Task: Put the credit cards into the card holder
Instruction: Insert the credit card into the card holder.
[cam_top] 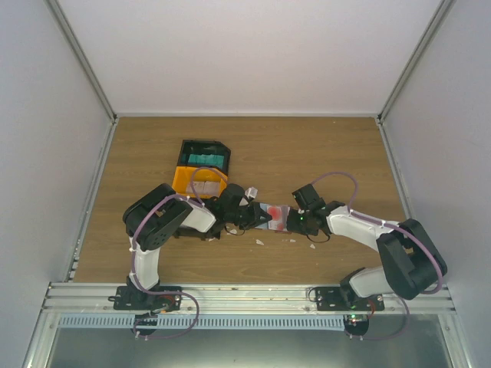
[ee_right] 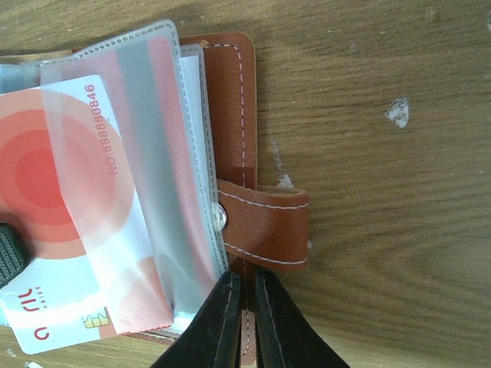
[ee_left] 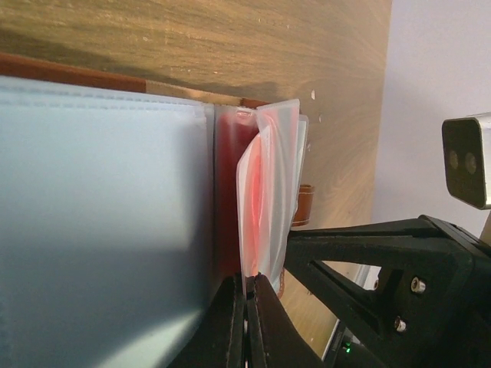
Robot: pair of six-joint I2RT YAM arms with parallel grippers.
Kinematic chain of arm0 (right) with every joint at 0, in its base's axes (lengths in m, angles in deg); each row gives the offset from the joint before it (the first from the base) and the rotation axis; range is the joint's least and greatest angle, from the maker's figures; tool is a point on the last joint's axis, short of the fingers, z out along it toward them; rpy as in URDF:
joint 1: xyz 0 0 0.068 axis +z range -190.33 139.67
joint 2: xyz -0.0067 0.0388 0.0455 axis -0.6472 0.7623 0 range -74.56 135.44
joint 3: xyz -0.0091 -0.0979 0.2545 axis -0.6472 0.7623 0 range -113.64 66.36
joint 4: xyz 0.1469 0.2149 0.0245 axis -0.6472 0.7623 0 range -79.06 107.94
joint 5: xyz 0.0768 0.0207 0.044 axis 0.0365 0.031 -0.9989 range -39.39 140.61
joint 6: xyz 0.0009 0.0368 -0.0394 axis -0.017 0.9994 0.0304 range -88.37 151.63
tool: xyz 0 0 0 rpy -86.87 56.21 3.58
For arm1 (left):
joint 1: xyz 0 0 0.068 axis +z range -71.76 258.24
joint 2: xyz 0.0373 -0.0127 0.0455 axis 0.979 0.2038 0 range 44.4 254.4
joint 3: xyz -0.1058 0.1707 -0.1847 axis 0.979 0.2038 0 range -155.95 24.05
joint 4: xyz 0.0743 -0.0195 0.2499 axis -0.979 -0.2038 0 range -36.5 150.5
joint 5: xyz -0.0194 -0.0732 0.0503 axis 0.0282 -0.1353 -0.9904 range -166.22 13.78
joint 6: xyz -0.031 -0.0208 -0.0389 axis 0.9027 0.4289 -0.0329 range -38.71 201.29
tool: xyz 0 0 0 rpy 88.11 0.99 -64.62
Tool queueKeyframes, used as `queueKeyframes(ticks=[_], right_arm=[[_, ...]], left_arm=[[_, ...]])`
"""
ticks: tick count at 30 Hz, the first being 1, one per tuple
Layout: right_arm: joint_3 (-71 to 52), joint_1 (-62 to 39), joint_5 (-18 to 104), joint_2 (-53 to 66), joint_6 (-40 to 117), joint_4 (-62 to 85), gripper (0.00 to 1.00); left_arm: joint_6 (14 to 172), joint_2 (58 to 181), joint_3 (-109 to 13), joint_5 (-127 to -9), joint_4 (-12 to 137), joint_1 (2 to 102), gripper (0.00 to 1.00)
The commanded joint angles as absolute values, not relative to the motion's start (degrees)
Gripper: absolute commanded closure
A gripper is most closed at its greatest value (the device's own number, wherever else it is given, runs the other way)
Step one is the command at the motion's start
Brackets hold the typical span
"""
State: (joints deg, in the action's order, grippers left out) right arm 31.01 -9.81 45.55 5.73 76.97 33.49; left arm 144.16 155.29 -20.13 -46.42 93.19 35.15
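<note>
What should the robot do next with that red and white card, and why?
Probably slide the card deeper into its clear pocket: its chip corner sticks out crooked, while the left gripper pinches the card and the right gripper seems to hold the wallet edge steady.

Colour notes. I read the reddish-brown leather folding card holder point(ee_right: 234, 115) as tan-brown, with white stitching along its edge and strap. Its frosted clear plastic sleeves point(ee_right: 146, 138) look grey-white, tinted pink where red lies behind. The thin plastic credit card point(ee_right: 54, 192) is white with concentric orange-red circles, red digits and a gold chip. Wood-grain table point(ee_right: 383, 153): mid brown, pale flecks. Left gripper point(ee_left: 245, 322) and right gripper point(ee_right: 244, 322): black. From above I see a yellow-orange plastic bin point(cam_top: 186, 180), a black plastic bin point(cam_top: 201, 144) and teal cards point(cam_top: 205, 159).
</note>
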Motion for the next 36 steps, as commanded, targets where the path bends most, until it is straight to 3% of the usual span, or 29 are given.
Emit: queueKeyframes(ticks=[1, 10, 14, 19, 25, 36], right_arm=[[32.4, -9.7, 42.1, 7.3, 77.1, 32.9, 0.93], [32.7, -9.7, 42.2, 7.0, 77.3, 32.8, 0.93], [32.7, -9.6, 41.7, 7.0, 77.2, 32.4, 0.93], [32.6, -9.7, 40.5, 4.7, 76.6, 31.5, 0.89], [32.1, -9.7, 41.7, 3.6, 76.5, 32.2, 0.87], [32.2, -9.6, 41.8, 5.8, 76.0, 32.4, 0.90]], left_arm=[[145.6, 157.3, -21.5, -45.8, 93.8, 34.4, 1.00], [146.9, 154.5, -20.0, -52.4, 91.3, 33.7, 1.00], [145.7, 156.0, -21.5, -49.6, 92.1, 33.4, 0.99], [144.0, 156.6, -22.1, -45.8, 92.1, 33.2, 0.95], [139.0, 152.6, -20.1, -50.7, 85.7, 33.2, 0.90], [136.2, 151.1, -17.7, -54.0, 84.1, 33.2, 0.79]])
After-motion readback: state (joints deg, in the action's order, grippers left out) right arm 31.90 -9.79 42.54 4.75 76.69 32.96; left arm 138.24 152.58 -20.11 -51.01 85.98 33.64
